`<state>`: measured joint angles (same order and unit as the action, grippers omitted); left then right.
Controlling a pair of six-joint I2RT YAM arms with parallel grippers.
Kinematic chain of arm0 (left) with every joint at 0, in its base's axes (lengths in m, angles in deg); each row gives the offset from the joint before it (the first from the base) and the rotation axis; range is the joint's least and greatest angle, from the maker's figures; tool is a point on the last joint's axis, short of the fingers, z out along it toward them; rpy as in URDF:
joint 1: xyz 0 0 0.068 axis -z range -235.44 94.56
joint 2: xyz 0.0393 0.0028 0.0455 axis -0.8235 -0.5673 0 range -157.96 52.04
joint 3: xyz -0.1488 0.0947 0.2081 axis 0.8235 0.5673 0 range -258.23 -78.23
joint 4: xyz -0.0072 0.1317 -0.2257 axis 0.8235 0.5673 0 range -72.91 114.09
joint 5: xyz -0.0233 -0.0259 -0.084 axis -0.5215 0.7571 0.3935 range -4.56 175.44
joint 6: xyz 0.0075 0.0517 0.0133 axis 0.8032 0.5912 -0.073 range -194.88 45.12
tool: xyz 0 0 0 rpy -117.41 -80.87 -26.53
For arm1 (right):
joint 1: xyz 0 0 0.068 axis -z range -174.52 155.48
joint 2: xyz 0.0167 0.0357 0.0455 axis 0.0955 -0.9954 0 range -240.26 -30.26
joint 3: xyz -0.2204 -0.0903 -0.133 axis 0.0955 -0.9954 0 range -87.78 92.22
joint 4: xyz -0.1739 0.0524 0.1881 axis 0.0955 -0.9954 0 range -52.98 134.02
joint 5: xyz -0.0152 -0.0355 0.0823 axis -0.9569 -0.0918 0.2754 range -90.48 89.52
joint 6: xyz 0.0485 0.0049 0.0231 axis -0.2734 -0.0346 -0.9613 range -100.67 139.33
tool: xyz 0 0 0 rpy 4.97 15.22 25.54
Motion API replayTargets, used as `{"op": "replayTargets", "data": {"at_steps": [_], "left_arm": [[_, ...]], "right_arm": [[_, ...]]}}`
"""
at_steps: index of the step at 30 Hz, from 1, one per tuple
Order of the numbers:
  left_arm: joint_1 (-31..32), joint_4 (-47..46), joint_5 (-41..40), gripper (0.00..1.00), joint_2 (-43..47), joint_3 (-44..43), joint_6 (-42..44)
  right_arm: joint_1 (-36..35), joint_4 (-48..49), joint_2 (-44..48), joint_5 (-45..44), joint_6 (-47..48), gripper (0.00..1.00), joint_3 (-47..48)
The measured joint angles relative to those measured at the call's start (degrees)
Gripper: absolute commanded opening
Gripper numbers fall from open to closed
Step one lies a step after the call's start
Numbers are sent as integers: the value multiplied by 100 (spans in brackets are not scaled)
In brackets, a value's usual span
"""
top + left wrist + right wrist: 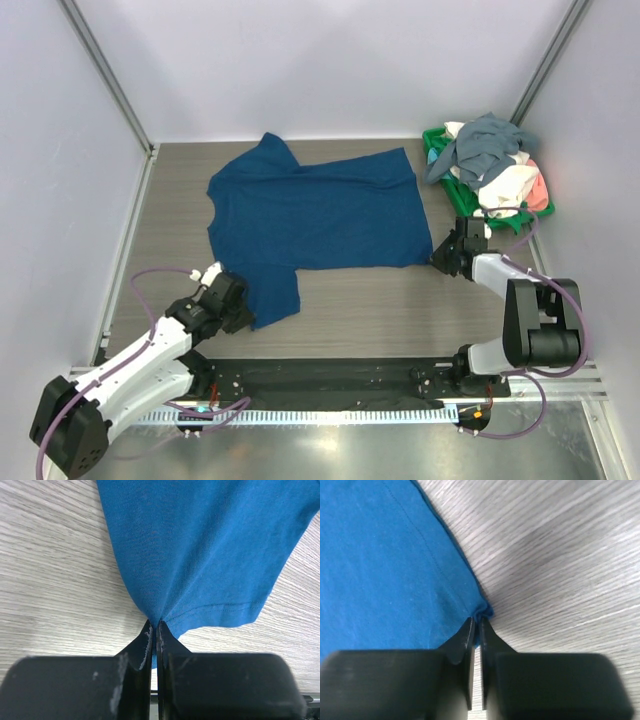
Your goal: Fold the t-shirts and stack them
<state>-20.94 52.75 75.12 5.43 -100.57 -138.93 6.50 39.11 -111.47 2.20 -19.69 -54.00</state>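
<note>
The blue t-shirt (315, 215) is lying spread flat across the middle of the worktop (360, 305). Its neck is pointing to the left and its bottom hem is running along the right side. One sleeve is reaching toward the far wall, and the near sleeve (272, 292) is stretching toward the arms.

The left tool (240, 303) is sitting low at that near sleeve, and the left wrist view is showing the grip clearly. The two black fingers (145, 645) are pressed tight together with a pinch of blue cloth caught between them. The stitched sleeve hem is fanning out just above the tips.

Over on the right, the right tool (442, 255) is reaching in at the shirt's near hem corner (482, 611). Its fingers are likewise clamped together on that corner, with a small bunch of fabric gathering at the tips. Bare wood grain is showing to the right of it. So both tools are gripping the same shirt, one at each end of its near edge, and the fabric between them is resting on the worktop.

In the far right corner the green basket (432, 150) is holding a loose heap. A grey-blue t-shirt (490, 140) is draping over the top. A white t-shirt (500, 185) and a salmon-pink t-shirt (540, 190) are bunching up beneath it, spilling over the basket's near rim.
</note>
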Motion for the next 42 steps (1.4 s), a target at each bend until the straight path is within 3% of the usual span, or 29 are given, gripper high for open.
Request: {"op": "replayTargets", "data": {"at_steps": [1,7,17,23,31,38,42], "left_arm": [[0,20,-9,0,28,0,0],[13,560,-33,0,420,-254,-9],[42,1646,26,0,1191,-1235,-70],[44,2205,-149,0,1239,-1987,76],[-96,2389,-767,0,-605,-3567,1139],[-1456,1880,-540,0,-2426,-4868,2323],[-1932,1731,-354,0,-3440,-5628,2789]], "right_arm": [[2,7,-15,7,-4,1,-4],[0,-229,232,70,4,1,-129],[0,-1816,2463,74,15,1,-339],[0,-2437,2889,197,17,1,-291],[-4,-2623,1670,293,164,1,782],[-4,-2308,210,304,186,1,1902],[-4,-2188,-662,302,186,1,2483]]}}
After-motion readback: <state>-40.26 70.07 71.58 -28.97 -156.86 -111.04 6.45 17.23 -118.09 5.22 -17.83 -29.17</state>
